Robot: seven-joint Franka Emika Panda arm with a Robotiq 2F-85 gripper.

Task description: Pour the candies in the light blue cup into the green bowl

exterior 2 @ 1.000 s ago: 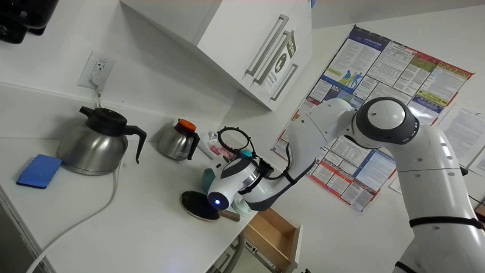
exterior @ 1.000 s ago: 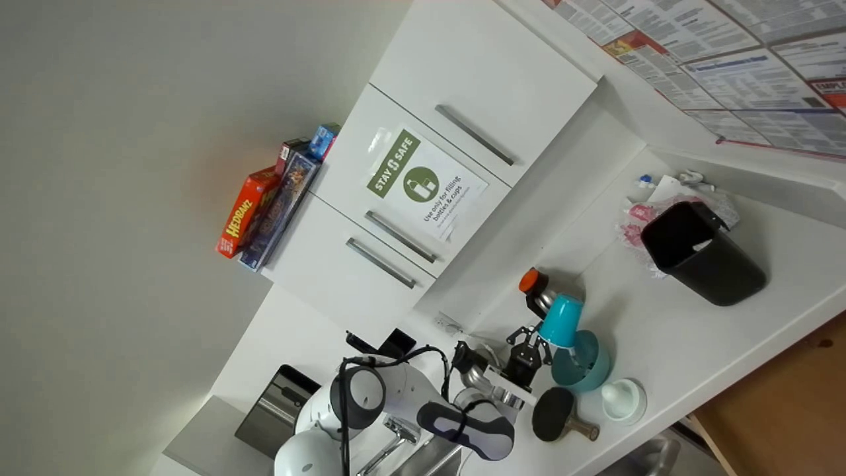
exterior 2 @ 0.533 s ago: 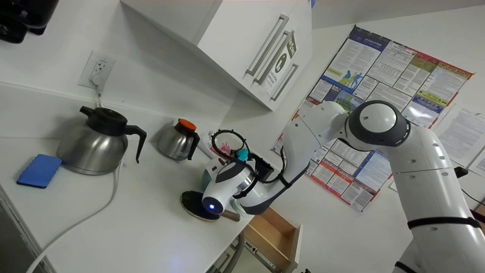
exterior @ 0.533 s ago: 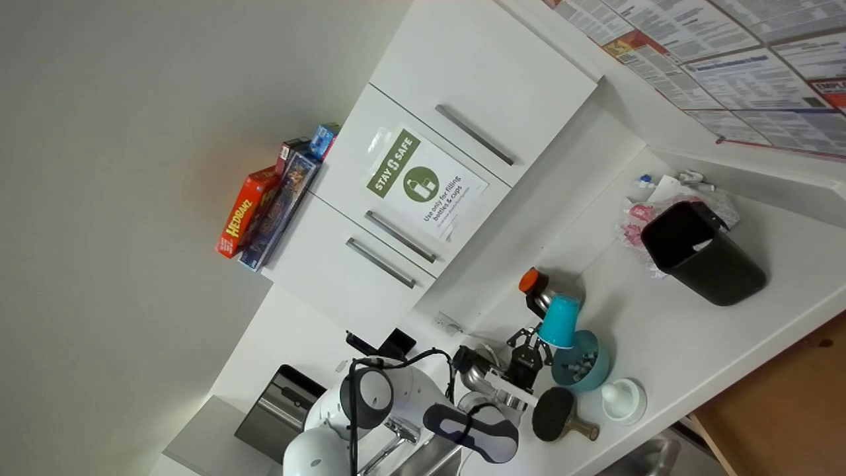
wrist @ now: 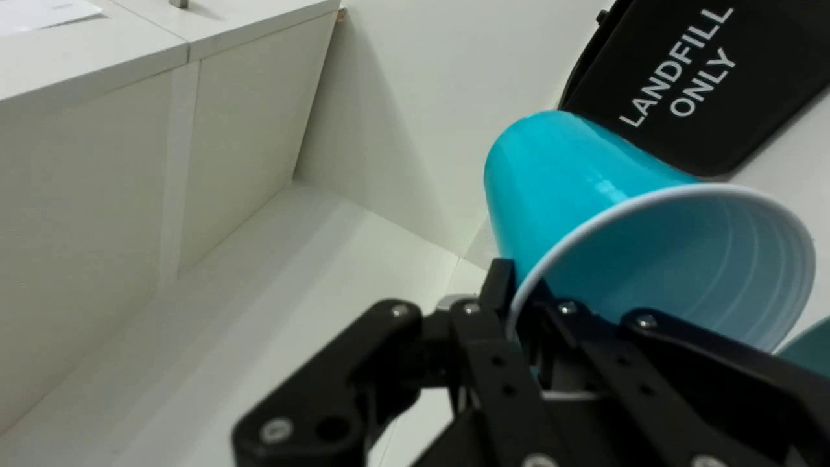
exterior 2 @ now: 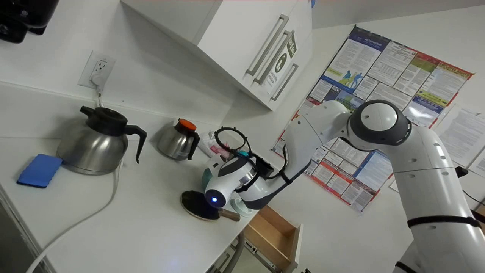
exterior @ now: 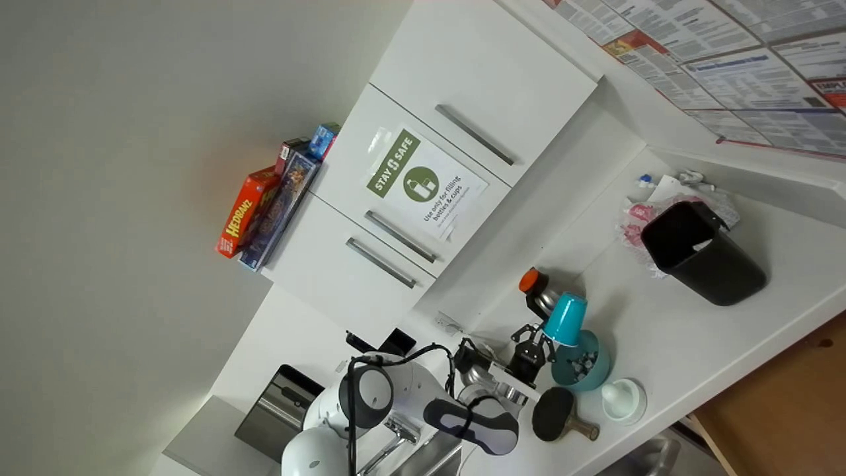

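Cyan marks your load: the light blue cup is off the counter, tipped well over, with its mouth end overlapping the green bowl in an exterior view. This placement presumably lets gravity send the contents into the wide opening rather than past its edge. In the wrist view, your gripper pinches the cup wall at the rim, one finger outside and the other inside the mouth; the pair stands narrow, with only the wall between them. Such a rim grip leaves most of the mouth unobstructed for pouring, but expect the cup to pivot if jolted, since the contact is small. Candies, greyish pieces, lie in the bowl, and the visible part of the cup's inside shows none; its deepest part is not fully in sight. Treat the pour as probably near completion. Note that the arm hides most of the cup in an exterior view, and that contact between cup and bowl cannot be confirmed. Before withdrawing, allow the tilt enough time to release any stragglers; then raise the cup before turning it upright, so that the rim does not catch the bowl. Route clear of the pale mint cup and the dark paddle-shaped object nearby.
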